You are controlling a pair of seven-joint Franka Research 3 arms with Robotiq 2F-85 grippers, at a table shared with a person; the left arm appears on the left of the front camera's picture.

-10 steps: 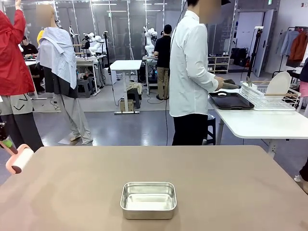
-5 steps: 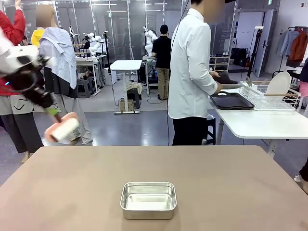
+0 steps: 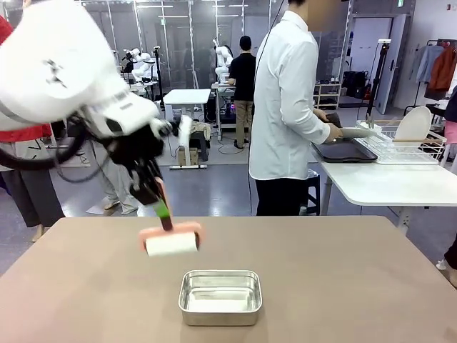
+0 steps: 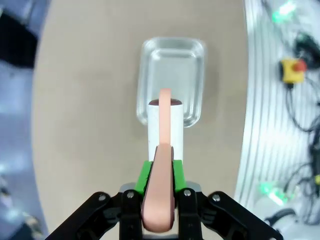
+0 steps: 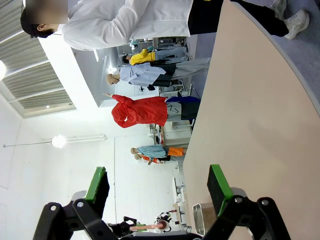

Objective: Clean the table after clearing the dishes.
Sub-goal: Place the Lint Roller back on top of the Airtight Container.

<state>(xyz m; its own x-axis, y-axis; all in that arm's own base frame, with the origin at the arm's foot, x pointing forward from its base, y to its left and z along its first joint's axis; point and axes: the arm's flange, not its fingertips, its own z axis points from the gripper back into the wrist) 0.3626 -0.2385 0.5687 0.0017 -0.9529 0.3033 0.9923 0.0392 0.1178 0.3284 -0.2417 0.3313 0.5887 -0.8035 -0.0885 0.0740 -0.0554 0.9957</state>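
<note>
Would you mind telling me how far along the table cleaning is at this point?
Clearing looks done: the table carries no plates, and the person is handling a plate over a dark tray at the white side table. In hand: the left hand is shut on the pink roller, held above the steel pan. Left: rolling the tabletop. The right hand is open.

This is a robotics lab laid out as an open work hall. Behind the taupe surface [image 3: 321,271] runs a grey floor with small white tables [image 3: 187,97], trailing cables and glass partitions. A person in a white shirt [image 3: 284,100] stands at a side table carrying a wire dish rack [image 3: 400,146], and clothes hang on a rail [image 3: 437,68] at the far right.
</note>
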